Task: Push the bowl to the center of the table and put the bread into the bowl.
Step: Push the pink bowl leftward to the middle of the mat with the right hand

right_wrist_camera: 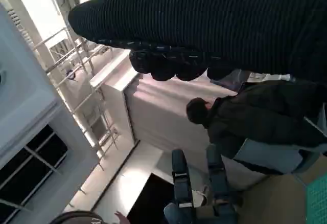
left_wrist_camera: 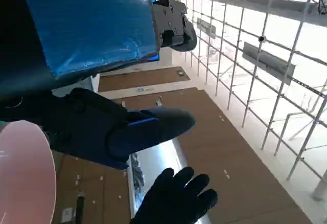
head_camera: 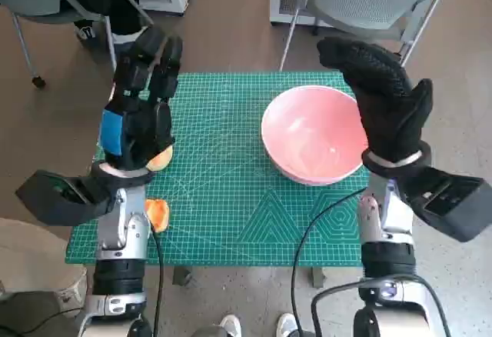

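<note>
Head view, left to right: left robot hand (head_camera: 141, 125) raised, fingers spread, empty, over the bread (head_camera: 157, 213) at the worktop (head_camera: 223, 198) edge. Bread likely soft, light; pinch gently. Pink bowl (head_camera: 314, 133) right of centre, rigid, slides easily. Right robot hand (head_camera: 382, 100) open, empty, beside its rim.

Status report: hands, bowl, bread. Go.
Left hand and right hand both open, raised, holding nothing. Pink bowl right of center on the green mat. Bread near left edge, partly under left arm.
</note>
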Tool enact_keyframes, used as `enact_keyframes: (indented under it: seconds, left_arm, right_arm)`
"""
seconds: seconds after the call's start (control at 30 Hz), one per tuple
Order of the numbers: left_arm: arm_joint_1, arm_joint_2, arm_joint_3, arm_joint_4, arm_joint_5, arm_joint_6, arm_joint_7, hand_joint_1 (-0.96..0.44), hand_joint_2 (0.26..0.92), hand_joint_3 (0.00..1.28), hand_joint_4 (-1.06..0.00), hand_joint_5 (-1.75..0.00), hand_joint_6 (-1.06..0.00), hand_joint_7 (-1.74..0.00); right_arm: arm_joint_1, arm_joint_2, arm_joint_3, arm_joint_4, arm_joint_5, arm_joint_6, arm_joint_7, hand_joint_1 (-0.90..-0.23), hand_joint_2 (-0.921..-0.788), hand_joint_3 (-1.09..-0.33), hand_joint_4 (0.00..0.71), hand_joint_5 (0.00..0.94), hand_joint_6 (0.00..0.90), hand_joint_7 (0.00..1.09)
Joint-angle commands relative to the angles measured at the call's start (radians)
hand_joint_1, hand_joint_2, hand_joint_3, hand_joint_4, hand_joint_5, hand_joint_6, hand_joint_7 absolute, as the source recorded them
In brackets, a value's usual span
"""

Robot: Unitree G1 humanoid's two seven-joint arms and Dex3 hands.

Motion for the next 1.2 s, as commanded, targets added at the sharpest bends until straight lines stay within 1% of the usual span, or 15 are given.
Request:
enact_keyframes:
  seconds: [0.03, 0.57, 0.9, 1.1, 1.2]
  left_arm:
    - [-0.006, -0.007, -0.005, -0.008, 0.009, -0.003, 0.003, -0.61, 0.921, 0.58, -0.11, -0.01, 0.0, -0.53]
    - [-0.015, -0.003, -0.004, 0.004, 0.006, 0.007, 0.0, -0.63, 0.921, 0.58, -0.1, 0.0, 0.0, -0.52]
    - [-0.013, -0.008, -0.009, -0.005, 0.005, 0.015, 0.002, -0.62, 0.921, 0.57, -0.1, 0.0, 0.0, -0.51]
    - [-0.013, -0.009, -0.011, -0.003, 0.005, 0.015, 0.0, -0.62, 0.921, 0.57, -0.1, 0.0, 0.0, -0.51]
    - [-0.012, -0.009, -0.012, 0.0, 0.005, 0.013, -0.002, -0.62, 0.921, 0.57, -0.11, 0.0, 0.0, -0.51]
  right_arm:
    - [0.02, -0.004, 0.003, 0.004, 0.004, 0.015, 0.002, -0.678, -0.921, -0.902, 0.148, 0.0, 0.084, 0.33]
    - [0.023, -0.014, -0.003, 0.001, 0.009, 0.018, 0.008, -0.678, -0.921, -0.902, 0.149, 0.001, 0.08, 0.34]
    - [0.024, -0.028, -0.012, 0.013, 0.017, 0.014, 0.014, -0.679, -0.921, -0.9, 0.149, 0.001, 0.08, 0.34]
    - [0.007, -0.055, -0.034, 0.062, 0.031, 0.008, 0.025, -0.676, -0.921, -0.894, 0.148, 0.0, 0.08, 0.34]
    - [-0.031, -0.089, -0.067, 0.15, 0.041, -0.001, 0.039, -0.675, -0.921, -0.892, 0.137, 0.004, 0.077, 0.34]
